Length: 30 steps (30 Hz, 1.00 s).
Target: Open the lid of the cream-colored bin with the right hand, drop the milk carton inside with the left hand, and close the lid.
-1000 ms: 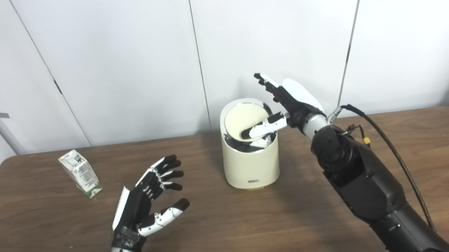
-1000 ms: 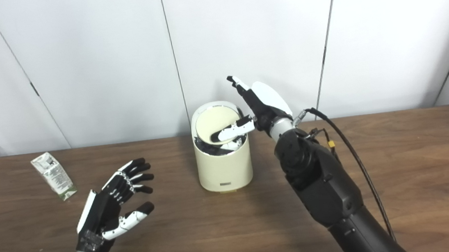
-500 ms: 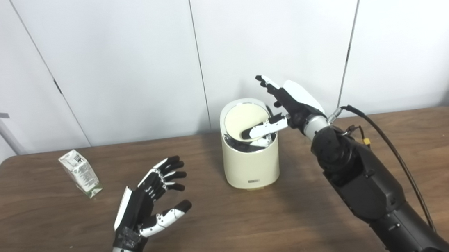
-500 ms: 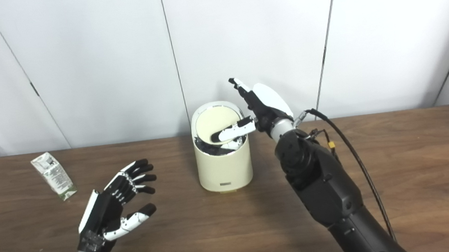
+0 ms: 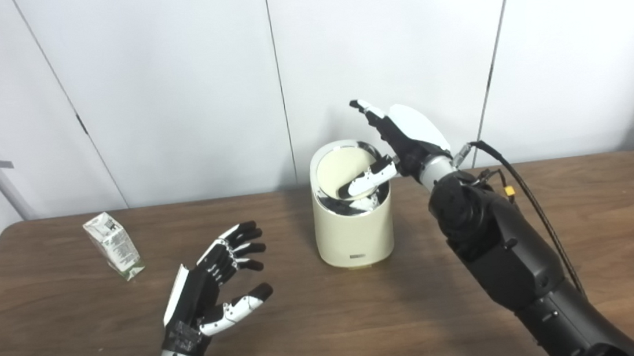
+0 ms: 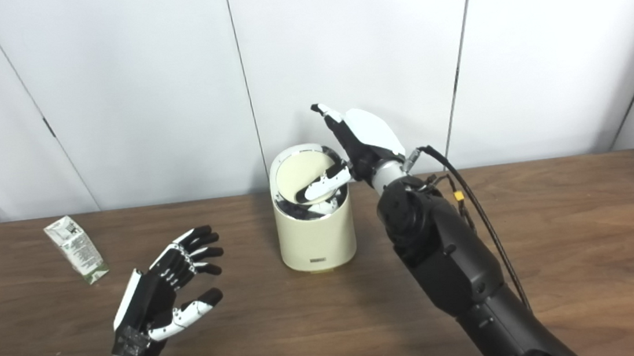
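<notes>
- right hand (image 5: 400,141) at the bin's top: fingers (image 5: 366,112) held straight and pointing up past the far rim, thumb (image 5: 367,181) reaching in over the lid (image 5: 340,173). nothing is pinched; the hand presses rather than grips.
- lid still shut on the cream-colored bin (image 5: 354,227), shiny rim showing at its near edge. pressed by the thumb.
- risk: a thumb resting on a smooth tilted disc can slide off, and the lid may then stay shut.
- risk: pushing sideways on the rim could shove or tip the bin; it stands free on the bench (image 5: 331,328).
- left hand (image 5: 212,293) hovers above the bench, fingers (image 5: 239,246) spread, palm empty.
- milk carton (image 5: 113,245) stands slightly tilted at the far left of the bench, well apart from the left hand and from the bin.
- risk: carton is not yet picked up; a leaning carton may topple when the fingers meet it.
- risk: right arm crowds the opening, so the two hands could meet there.
</notes>
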### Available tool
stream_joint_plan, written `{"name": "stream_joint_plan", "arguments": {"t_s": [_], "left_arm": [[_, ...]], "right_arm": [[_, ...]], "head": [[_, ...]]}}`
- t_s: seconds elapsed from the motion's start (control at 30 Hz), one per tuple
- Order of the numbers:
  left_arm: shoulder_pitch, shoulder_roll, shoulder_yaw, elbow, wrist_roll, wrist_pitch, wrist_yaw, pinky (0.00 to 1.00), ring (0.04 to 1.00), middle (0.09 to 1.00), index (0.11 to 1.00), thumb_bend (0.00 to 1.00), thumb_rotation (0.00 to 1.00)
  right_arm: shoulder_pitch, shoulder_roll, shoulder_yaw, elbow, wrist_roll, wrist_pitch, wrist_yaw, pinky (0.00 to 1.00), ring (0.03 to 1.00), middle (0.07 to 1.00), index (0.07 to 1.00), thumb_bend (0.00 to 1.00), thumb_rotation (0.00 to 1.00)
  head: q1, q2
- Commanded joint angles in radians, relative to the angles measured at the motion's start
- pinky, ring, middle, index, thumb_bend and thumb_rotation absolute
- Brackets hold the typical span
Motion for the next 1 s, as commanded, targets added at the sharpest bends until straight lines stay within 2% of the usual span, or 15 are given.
{"name": "stream_joint_plan", "arguments": {"t_s": [0.0,0.2,0.4,0.6,0.7,0.83,0.97], "left_arm": [[0.031,-0.026,-0.013,0.018,-0.017,-0.028,0.006,0.64,0.762,0.826,0.865,0.70,0.28],[0.031,-0.024,-0.013,0.020,-0.016,-0.028,0.006,0.65,0.763,0.828,0.868,0.69,0.25],[0.030,-0.025,-0.014,0.022,-0.018,-0.027,0.005,0.64,0.759,0.825,0.863,0.70,0.26],[0.032,-0.025,-0.014,0.021,-0.022,-0.027,0.003,0.64,0.757,0.824,0.862,0.70,0.26],[0.033,-0.024,-0.014,0.019,-0.018,-0.027,0.003,0.64,0.757,0.823,0.862,0.70,0.26],[0.033,-0.020,-0.012,0.022,-0.017,-0.027,0.003,0.65,0.767,0.831,0.866,0.70,0.26],[0.032,-0.019,-0.010,0.025,-0.023,-0.027,0.000,0.65,0.764,0.830,0.866,0.69,0.25]], "right_arm": [[0.014,-0.012,0.002,0.011,-0.023,0.036,0.036,0.79,0.899,0.955,0.942,0.81,0.18],[0.014,-0.026,-0.034,-0.027,0.038,-0.007,0.011,0.73,0.897,0.941,0.936,0.82,0.28],[0.046,-0.047,-0.081,-0.087,0.115,-0.056,0.004,0.75,0.911,0.945,0.934,0.80,0.30],[0.094,-0.051,-0.126,-0.148,0.165,-0.047,-0.003,0.74,0.890,0.954,0.928,0.79,0.27],[0.123,-0.062,-0.135,-0.171,0.169,-0.049,0.001,0.72,0.877,0.947,0.935,0.78,0.28],[0.211,-0.050,-0.194,-0.224,0.277,-0.151,-0.021,0.71,0.866,0.918,0.938,0.78,0.25],[0.281,-0.039,-0.224,-0.257,0.343,-0.244,-0.039,0.77,0.887,0.913,0.956,0.77,0.22]], "head": [[-0.001,0.001],[-0.002,0.000],[-0.002,0.001],[0.000,0.002],[-0.001,0.001],[-0.005,0.003],[-0.006,0.003]]}}
